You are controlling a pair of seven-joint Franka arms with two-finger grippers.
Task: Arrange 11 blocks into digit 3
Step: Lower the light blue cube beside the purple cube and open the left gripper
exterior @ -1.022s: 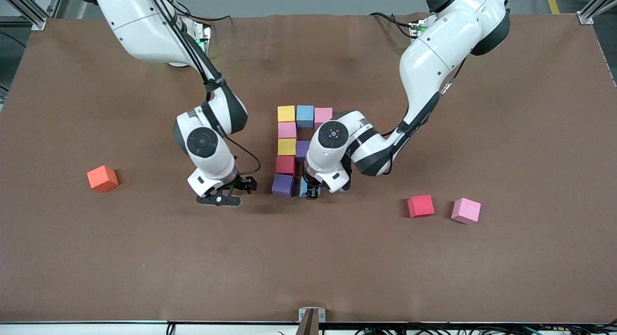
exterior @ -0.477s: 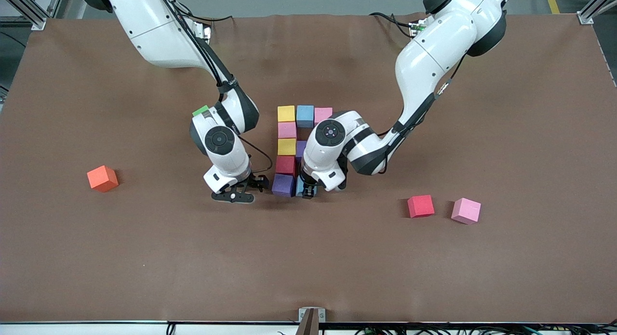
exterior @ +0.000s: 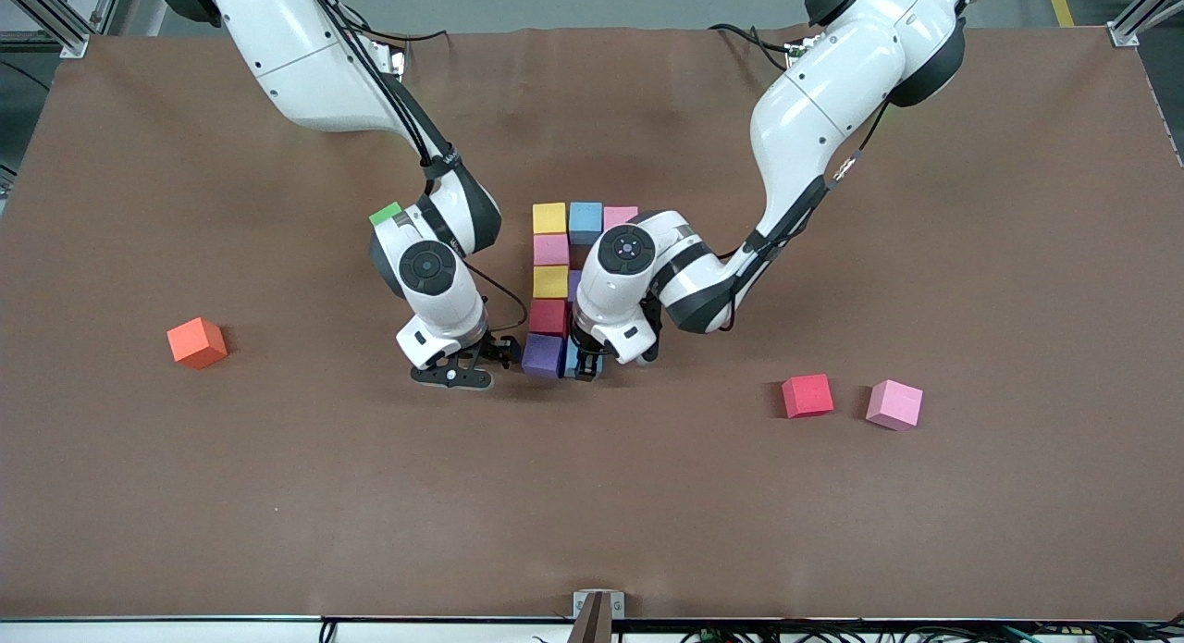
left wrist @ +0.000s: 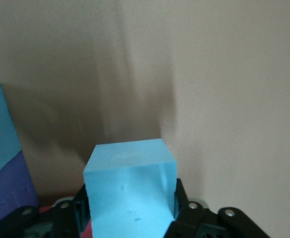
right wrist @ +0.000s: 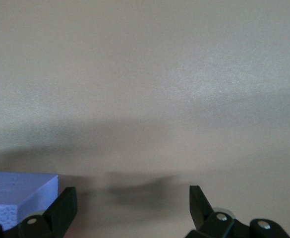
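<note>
**Light blue cube at the near bar, both claws down by the purple corner**

My left claw (exterior: pixel 585 365) was low at the near end of the digit 3 (exterior: pixel 549 282), pressed onto the light blue cube (left wrist: pixel 130 198). No gap showed on either side of it in the left wrist view. That cube sat flat and upright on the worktop (exterior: pixel 277 495), squared up w/ the purple corner cube (exterior: pixel 543 354) and just beside it, toward the left arm's end.

Around it:
- The red cube (exterior: pixel 548 316) was just farther from the front cam than the purple corner.
- The spine ran on through a yellow cube (exterior: pixel 550 281) and a pink cube (exterior: pixel 550 249) to the far bar (exterior: pixel 585 219), which read yellow, blue, pink.
- A second purple cube (exterior: pixel 575 284) was half hidden under my left wrist.
- My right claw (exterior: pixel 451 377) was spread wide w/ nothing in it, low over the worktop. It was just beside the purple corner, toward the right arm's end.
- So the corner was boxed in by a claw on each flank.

The figure's long axis ran from far to near the front cam, w/ the bars pointing toward the left arm's end.

Loose bits:
- A spare red cube (exterior: pixel 807 395) and a spare pink cube (exterior: pixel 894 403) lay side by side toward the left arm's end, both turned a bit askew and well apart from the figure.
- The orange cube (exterior: pixel 196 342) was alone toward the right arm's end.
- A green cube (exterior: pixel 386 214) peeked out by my right wrist.
</note>
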